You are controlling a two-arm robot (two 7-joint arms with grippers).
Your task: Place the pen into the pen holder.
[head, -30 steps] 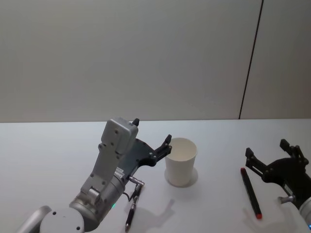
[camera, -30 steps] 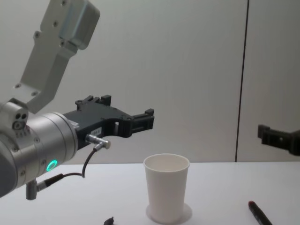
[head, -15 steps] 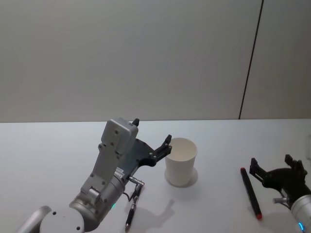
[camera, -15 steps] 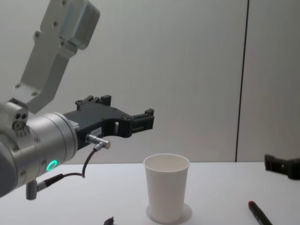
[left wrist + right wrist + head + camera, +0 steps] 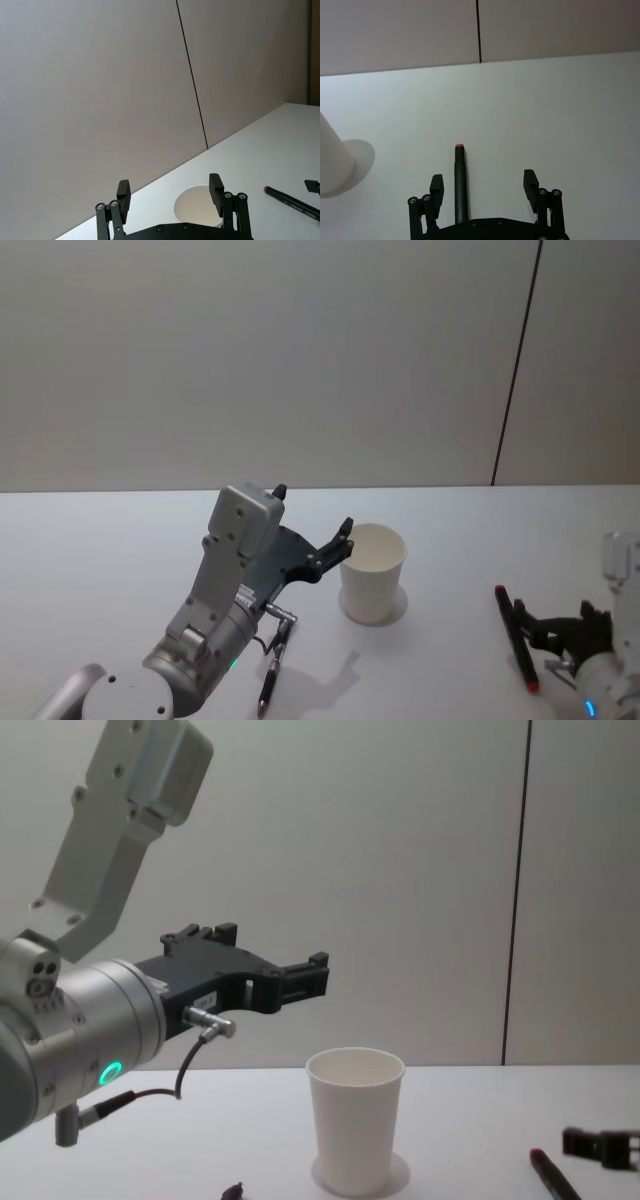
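Observation:
The pen (image 5: pixel 514 633), black with a red tip, lies flat on the white table right of the pen holder (image 5: pixel 372 573), a white paper cup standing upright. My right gripper (image 5: pixel 553 626) is low over the table and open. In the right wrist view the pen (image 5: pixel 460 184) runs between the fingers of the right gripper (image 5: pixel 483 179), close to one finger, with the pen holder (image 5: pixel 332 160) off to the side. My left gripper (image 5: pixel 313 508) hangs open in the air just left of the cup's rim, holding nothing. The chest view shows the cup (image 5: pixel 355 1120) and the pen (image 5: pixel 551 1176).
A second dark pen (image 5: pixel 270 678) lies on the table under my left arm, near the front edge. A plain wall with one dark vertical seam (image 5: pixel 515 370) stands behind the table (image 5: pixel 100 550).
My right gripper has dropped down and drawn back toward the table's front, ending low around the pen. The left arm, cup and pens have not moved.

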